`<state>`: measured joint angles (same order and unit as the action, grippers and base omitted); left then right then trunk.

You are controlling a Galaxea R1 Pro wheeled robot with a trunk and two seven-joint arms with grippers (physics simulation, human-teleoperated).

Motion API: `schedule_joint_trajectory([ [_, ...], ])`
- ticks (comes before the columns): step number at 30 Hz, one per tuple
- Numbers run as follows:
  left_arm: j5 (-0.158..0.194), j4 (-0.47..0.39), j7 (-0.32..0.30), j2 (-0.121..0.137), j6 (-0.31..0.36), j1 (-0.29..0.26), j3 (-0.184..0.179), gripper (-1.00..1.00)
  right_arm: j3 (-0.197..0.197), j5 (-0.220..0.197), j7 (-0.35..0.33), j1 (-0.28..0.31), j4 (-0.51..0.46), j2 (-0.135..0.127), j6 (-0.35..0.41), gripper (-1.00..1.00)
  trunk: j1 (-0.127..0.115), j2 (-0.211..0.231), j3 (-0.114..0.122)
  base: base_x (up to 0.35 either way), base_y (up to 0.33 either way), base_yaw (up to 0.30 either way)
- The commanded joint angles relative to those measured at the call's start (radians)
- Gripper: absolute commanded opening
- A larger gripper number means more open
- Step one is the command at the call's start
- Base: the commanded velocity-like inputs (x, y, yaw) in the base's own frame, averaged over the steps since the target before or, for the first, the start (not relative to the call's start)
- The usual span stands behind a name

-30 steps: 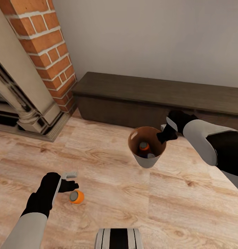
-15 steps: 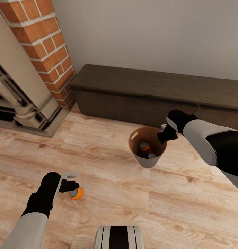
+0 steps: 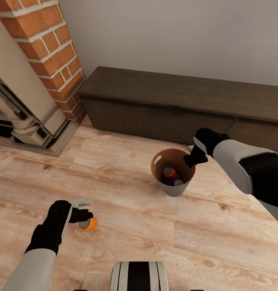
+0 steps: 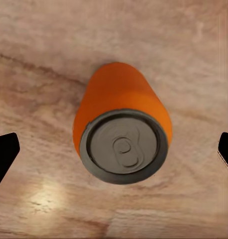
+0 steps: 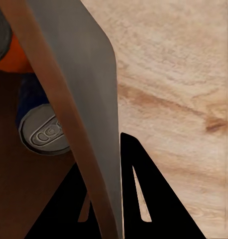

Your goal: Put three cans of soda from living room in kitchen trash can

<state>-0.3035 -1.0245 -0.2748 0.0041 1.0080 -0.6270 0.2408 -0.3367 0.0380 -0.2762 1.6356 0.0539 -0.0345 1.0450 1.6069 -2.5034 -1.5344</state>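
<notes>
Left fingers: I am holding my left gripper (image 4: 114, 149) spread apart, its dark tips sitting at the two side edges of the left wrist view with the orange can (image 4: 121, 122) between them and not touching either one.
Orange can: it is standing upright on the wood floor (image 3: 126, 226), grey lid facing me; in the head view it is lying in the lower left of the frame (image 3: 89, 223), just under my left gripper (image 3: 83, 210).
Doing it well: I am judging that I should be coming straight down, keeping the lid centred between the tips, and closing only once they are level with the can's wall below the rim; closing off-centre could be tipping it over and rolling it away.
Right fingers: my right gripper (image 5: 111, 174) is pressing together on the wall of the trash can (image 5: 89, 99), one tip inside and one outside.
Trash can: it is sitting right of centre in the head view (image 3: 179, 189), in front of the long dark cabinet (image 3: 175, 101), with a second orange can (image 3: 169, 173) and a blue can (image 5: 39, 127) inside.
Right-hand care: I am thinking the bucket should be staying level while the left hand is working.
Surroundings: the brick fireplace (image 3: 41, 44) is filling the upper left.
</notes>
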Motion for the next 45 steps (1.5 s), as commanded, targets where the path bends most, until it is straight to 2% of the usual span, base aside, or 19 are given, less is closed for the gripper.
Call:
schedule_joint_trajectory([
  [1,0.0,-0.001,0.0,-0.002,0.0,0.0,0.0,1.0,0.01,-0.019,-0.008,0.001,0.0,0.004,0.002,-1.0,0.0,0.0,-0.001,0.215,0.0,0.0],
  [12,0.0,-0.002,0.003,-0.006,0.0,0.001,0.0,1.0,-0.036,-0.019,-0.008,0.02,0.0,0.023,0.002,-1.0,0.0,0.0,-0.004,0.065,0.0,0.0],
  [18,0.0,0.0,0.007,-0.006,0.0,0.001,0.0,1.0,-0.039,-0.019,-0.008,0.021,-0.001,0.023,0.002,-1.0,0.002,-0.001,-0.023,0.001,0.0,0.0],
  [25,0.0,0.0,0.008,-0.009,-0.002,0.001,0.0,1.0,-0.035,-0.019,-0.008,0.029,-0.002,0.017,0.002,-1.0,0.005,-0.003,-0.058,0.0,0.0,0.0],
  [40,0.0,0.001,0.008,-0.01,-0.002,0.001,0.0,1.0,-0.044,-0.018,-0.008,0.053,-0.001,0.02,0.002,-1.0,0.005,-0.003,-0.062,0.0,0.0,0.0],
  [45,0.0,0.005,0.009,-0.012,-0.001,0.001,0.0,1.0,-0.047,-0.019,-0.008,0.053,-0.002,0.018,0.002,-1.0,0.007,-0.004,-0.082,0.0,0.0,0.0],
])
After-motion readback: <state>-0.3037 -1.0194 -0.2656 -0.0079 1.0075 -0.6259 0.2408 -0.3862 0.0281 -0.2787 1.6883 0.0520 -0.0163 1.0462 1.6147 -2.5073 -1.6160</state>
